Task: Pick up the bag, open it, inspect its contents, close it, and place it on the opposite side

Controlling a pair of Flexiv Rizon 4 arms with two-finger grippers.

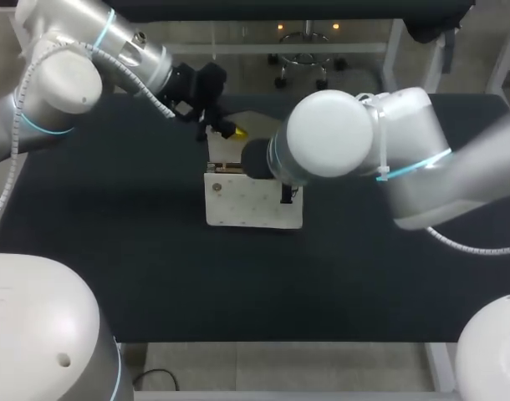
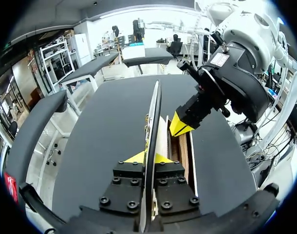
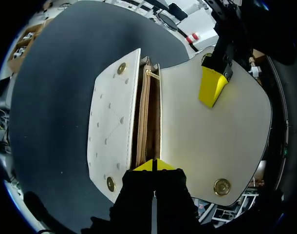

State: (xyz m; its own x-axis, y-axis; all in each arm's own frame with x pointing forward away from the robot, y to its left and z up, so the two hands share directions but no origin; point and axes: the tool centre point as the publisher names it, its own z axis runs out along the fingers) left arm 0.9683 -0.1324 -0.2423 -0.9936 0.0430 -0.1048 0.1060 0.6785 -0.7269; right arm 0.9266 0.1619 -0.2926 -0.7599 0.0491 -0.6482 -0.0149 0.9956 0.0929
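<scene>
Near the middle of the head view, the white bag (image 1: 253, 200) stands on the dark table (image 1: 113, 259), its dotted front panel facing the lower edge of the frame and its flap (image 3: 207, 141) thrown open toward the far side. From the upper left of the frame comes the left gripper (image 2: 148, 157), clenched on the edge of the flap, which rises thin and upright between its yellow tips. The right arm (image 1: 330, 134) enters from the right and hides most of its own wrist. In its wrist view the right gripper (image 3: 153, 165) sits at the bag's open mouth, just above the tan lining (image 3: 146, 122). Its tips are pressed together and seem to pinch the bag's rim, though the wall between them is hard to make out.
</scene>
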